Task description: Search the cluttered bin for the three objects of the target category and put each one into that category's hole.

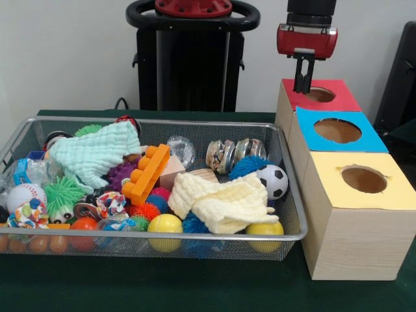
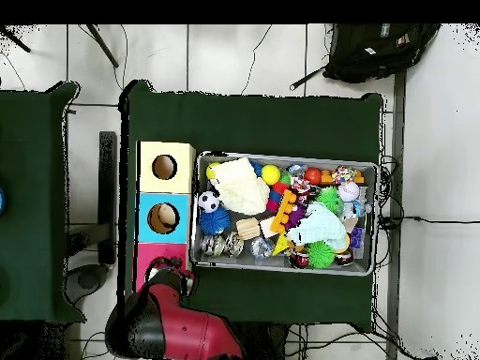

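Gripper over the red box, bin full

Front: gripper (image 1: pixel 303 83) hangs above the red box's hole (image 1: pixel 319 95), fingers together, seemingly clenched on nothing. Target category unclear; bin (image 1: pixel 286 235) at 9 o'clock of the boxes holds balls, cloths, blocks. Cloths are soft and light, pinch a fold; balls may slip. Overhead: arm covers the red box (image 2: pixel 146 257) at 7 o'clock of the bin

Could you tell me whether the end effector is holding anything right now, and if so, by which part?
Nothing is held. The end effector hangs closed and empty just above the hole in the red box, with no object showing between its fingers.
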